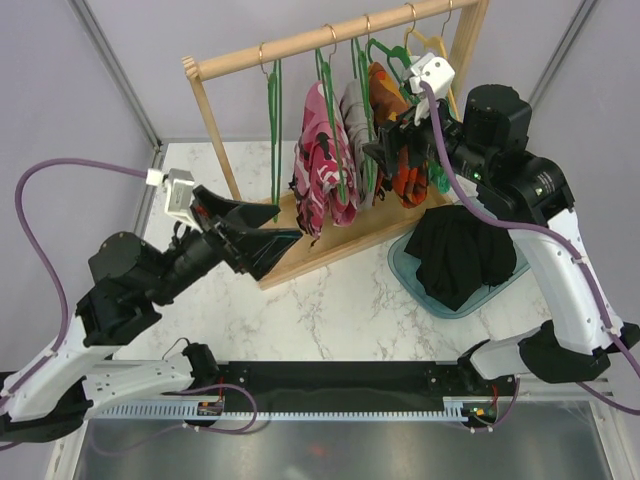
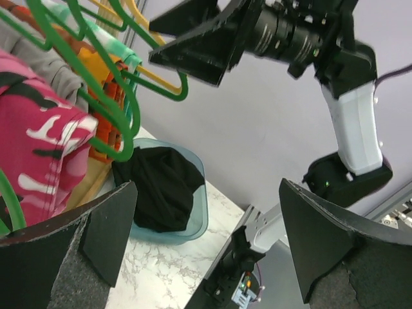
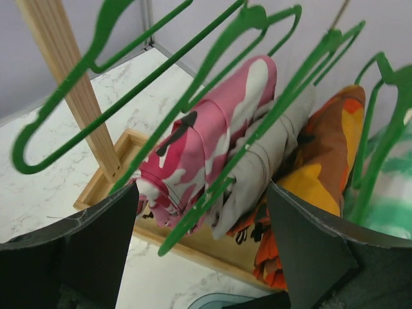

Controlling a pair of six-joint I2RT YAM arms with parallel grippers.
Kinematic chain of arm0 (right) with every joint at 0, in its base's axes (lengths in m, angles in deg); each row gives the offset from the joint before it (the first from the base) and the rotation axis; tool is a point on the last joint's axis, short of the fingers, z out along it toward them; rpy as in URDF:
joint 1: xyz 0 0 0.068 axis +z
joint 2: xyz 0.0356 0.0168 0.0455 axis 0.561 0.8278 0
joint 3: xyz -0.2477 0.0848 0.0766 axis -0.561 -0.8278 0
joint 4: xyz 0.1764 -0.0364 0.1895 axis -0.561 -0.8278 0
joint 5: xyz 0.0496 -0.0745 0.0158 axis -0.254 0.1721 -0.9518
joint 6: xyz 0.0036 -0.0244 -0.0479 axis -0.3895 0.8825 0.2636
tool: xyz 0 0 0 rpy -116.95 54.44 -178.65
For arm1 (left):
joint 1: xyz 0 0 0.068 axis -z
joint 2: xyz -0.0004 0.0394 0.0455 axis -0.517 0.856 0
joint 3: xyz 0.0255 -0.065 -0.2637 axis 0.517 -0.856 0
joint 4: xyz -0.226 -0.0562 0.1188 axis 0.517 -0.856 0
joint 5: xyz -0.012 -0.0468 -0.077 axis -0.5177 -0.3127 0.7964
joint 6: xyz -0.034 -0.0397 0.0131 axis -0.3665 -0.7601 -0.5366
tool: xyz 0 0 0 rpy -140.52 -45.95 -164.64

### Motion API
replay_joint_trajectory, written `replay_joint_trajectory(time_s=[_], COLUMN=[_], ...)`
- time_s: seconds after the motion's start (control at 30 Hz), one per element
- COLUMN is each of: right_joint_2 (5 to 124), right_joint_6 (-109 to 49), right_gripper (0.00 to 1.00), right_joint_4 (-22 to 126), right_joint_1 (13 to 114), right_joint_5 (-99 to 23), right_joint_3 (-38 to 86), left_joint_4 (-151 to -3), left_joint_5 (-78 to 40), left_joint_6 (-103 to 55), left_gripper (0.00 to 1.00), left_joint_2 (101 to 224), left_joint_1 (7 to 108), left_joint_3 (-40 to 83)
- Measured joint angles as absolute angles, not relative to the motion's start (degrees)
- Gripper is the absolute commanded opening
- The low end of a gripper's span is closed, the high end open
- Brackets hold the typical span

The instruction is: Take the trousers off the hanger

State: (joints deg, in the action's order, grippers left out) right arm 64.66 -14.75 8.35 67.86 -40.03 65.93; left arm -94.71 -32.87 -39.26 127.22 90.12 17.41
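A wooden clothes rack is shown from above, standing on a white marbled table. Several folded trousers are draped over green hangers on its rail. From left to right these are a pink, white and dark camouflage pair, a plain grey pair pressed against it, and an orange-patterned pair. A green-and-white pair at the far end can be made out in both wrist views. One bare hanger is seen alone at the left end of the rail. A plain black pair is not on the rack: it lies crumpled in a pale blue basin set on the table just right of the rack's base. The right gripper is held up against the hanging clothes near the right half of the rail, with its fingers spread wide. In its own camera the grey pair and a green hanger are framed between them, though whether anything is touched cannot be told. The left gripper is held up in front of the rack's left end, well above the wooden base. Its fingers are spread wide apart, and nothing is gripped between them.
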Motion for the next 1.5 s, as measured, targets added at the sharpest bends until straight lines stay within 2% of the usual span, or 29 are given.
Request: replay_joint_trajectory(time_s=[0.23,0.53,0.8,1.07,1.3,1.33,1.4,1.43,1.47,1.5], right_joint_2=[58.01,46.19,40.88,39.19,37.14,37.01,36.81,36.81,36.81,36.81], right_joint_6=[-17.33,-17.81,-19.37,-21.05,-21.99,-22.08,-22.14,-22.19,-22.3,-22.34], right_gripper=[0.88,0.87,0.87,0.87,0.87,0.87,0.87,0.87,0.87,0.87], right_joint_4=[8.35,8.66,8.63,8.66,8.7,8.68,8.7,8.66,8.7,8.68], right_joint_1=[63.34,58.62,55.66,53.68,52.39,52.25,51.97,51.82,51.66,51.47], right_joint_5=[-37.21,-36.89,-39.05,-41.32,-42.74,-42.9,-43.18,-43.38,-43.55,-43.77], right_joint_3=[57.77,47.04,40.35,37.73,36.31,36.14,35.7,35.55,35.41,35.26], left_joint_4=[-94.49,-102.19,-106.93,-108.81,-110.51,-110.6,-110.67,-110.71,-110.71,-110.75], left_joint_5=[-36.98,-48.95,-58.92,-63.64,-63.1,-62.92,-62.4,-62.07,-61.78,-61.59], left_joint_6=[-39.46,-39.19,-36.4,-34.67,-34.73,-34.73,-34.76,-34.71,-34.73,-34.63], left_gripper=[0.96,0.95,0.94,0.87,0.65,0.56,0.49,0.4,0.34,0.23], left_joint_2=[142.83,163.59,171.44,175.96,176.99,177.06,177.08,177.06,177.08,177.08], left_joint_1=[90.09,90.09,90.07,88.45,84.02,83.45,82.86,82.68,82.55,82.4], left_joint_3=[31.79,49.67,55.57,57.98,57.98,57.98,57.98,57.98,57.98,57.98])
